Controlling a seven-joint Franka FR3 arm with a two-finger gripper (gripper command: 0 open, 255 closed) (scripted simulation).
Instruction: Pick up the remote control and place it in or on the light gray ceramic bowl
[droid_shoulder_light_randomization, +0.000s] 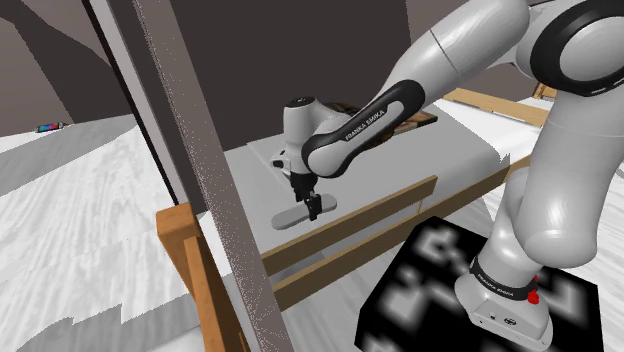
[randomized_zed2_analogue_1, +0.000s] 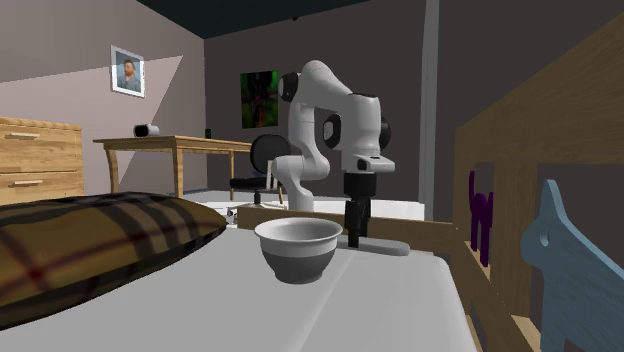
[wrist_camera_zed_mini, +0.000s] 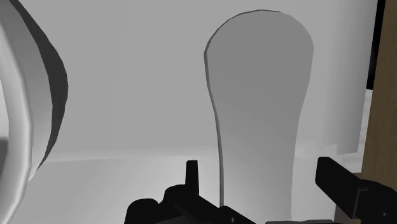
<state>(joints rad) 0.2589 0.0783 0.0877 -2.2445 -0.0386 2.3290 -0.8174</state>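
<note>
The hand stands open astride the grey remote, seemingly not touching it.

The only lettering that reads is "FRANKA EMIKA", in small pale capitals along the dark band of the arm, seen in the shoulder view. The stand has blurred white patches on black across its top that form no legible characters. In the second exterior view, the framed portrait and the dark poster on the wall carry no readable writing.
</note>
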